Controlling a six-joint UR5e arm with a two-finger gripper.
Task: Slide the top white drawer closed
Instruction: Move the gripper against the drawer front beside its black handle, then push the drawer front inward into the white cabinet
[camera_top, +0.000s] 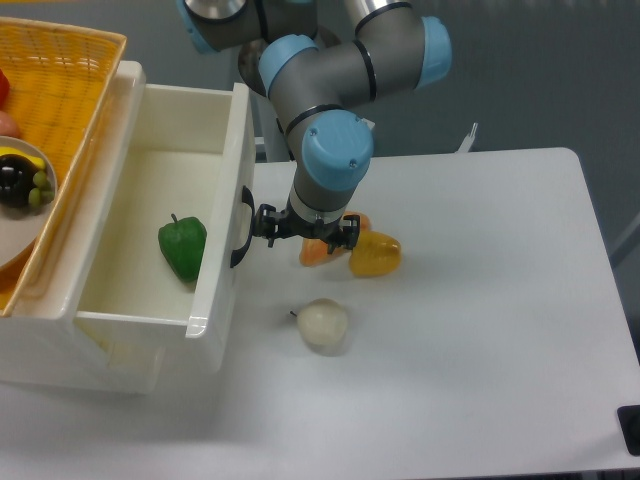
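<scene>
The top white drawer (222, 300) stands pulled far out to the right of the cabinet, its deep box open upward. A black curved handle (243, 227) sits on its front panel. Inside lies a green bell pepper (182, 248). My gripper (303, 230) hangs just right of the front panel, its left side touching or nearly touching the handle. The jaws are wide open and hold nothing.
An orange piece (318, 250), a yellow fruit (375, 255) and a white onion-like ball (323, 325) lie on the table right of the drawer. A yellow basket (70, 90) with a plate of fruit sits on the cabinet top at left.
</scene>
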